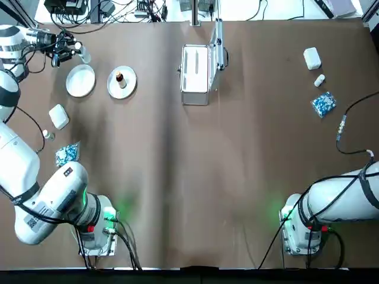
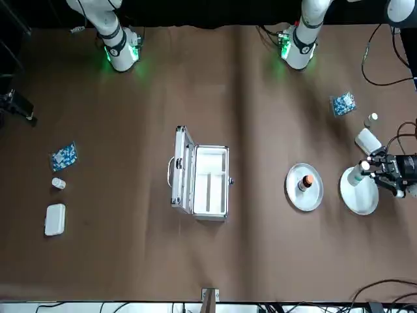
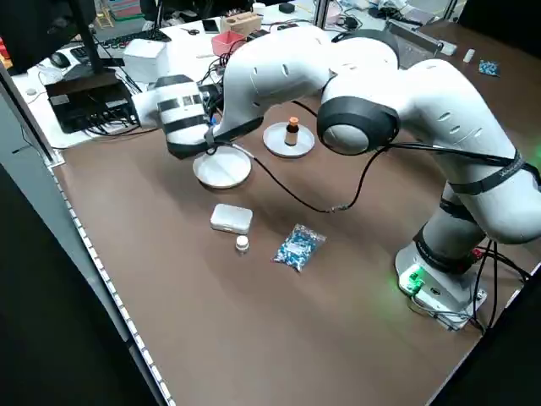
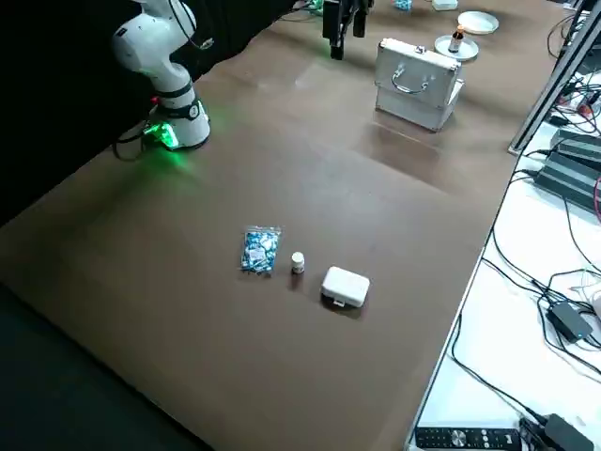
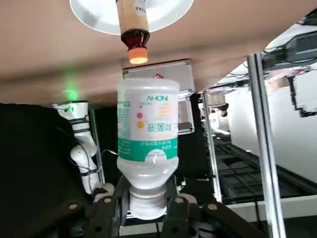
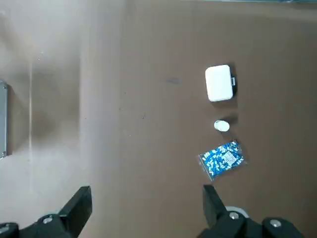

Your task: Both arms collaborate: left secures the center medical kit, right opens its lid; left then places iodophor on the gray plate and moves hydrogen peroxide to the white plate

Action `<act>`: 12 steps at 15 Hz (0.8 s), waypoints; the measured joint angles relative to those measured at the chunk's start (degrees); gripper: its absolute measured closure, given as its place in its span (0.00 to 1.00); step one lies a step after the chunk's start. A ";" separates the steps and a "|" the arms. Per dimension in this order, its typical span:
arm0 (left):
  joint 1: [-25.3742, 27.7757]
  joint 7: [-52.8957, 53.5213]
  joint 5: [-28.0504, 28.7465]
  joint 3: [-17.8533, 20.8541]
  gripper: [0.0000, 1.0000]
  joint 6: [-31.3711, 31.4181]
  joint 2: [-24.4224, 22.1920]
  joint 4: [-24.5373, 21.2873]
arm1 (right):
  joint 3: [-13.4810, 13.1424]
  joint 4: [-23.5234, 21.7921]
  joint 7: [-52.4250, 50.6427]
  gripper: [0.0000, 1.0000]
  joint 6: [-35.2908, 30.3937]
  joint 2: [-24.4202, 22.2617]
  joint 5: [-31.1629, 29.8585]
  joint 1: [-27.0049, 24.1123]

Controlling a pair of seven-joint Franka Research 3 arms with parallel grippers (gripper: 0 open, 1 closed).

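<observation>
med kit (image 1: 195,74): lid's open, we're good
iodophor (image 1: 121,80): on its dish, upper left
peroxide (image 5: 147,129): left end effector (image 5: 148,198) grips it, still needs setting down
right end effector (image 6: 148,210): wide, empty

We stretch our left arm (image 3: 355,85) to the bench's far left, the left gripper (image 1: 70,52) lying roughly level and aimed inward, its fingers closed in a grip. Our right arm (image 1: 349,198) holds the right gripper (image 6: 147,192) above the bench's right side, pointing down, fingers wide apart.

White/teal btl (image 5: 148,134) clamped btwn left fingers (image 5: 171,193), brown btl (image 2: 305,183) upright on gray plate (image 2: 313,198).
</observation>
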 joint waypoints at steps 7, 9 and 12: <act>1.17 0.59 -0.58 3.73 0.68 1.90 3.65 1.04 | 0.00 -0.01 0.00 0.01 -0.04 0.25 0.00 0.00; 1.24 0.81 -0.68 4.81 0.68 2.87 4.76 1.76 | 0.00 -0.01 0.00 0.01 -0.04 0.25 0.00 0.00; 1.90 2.41 -0.74 5.76 0.68 5.53 5.65 2.26 | 0.00 -0.01 0.00 0.01 -0.04 0.25 0.00 0.00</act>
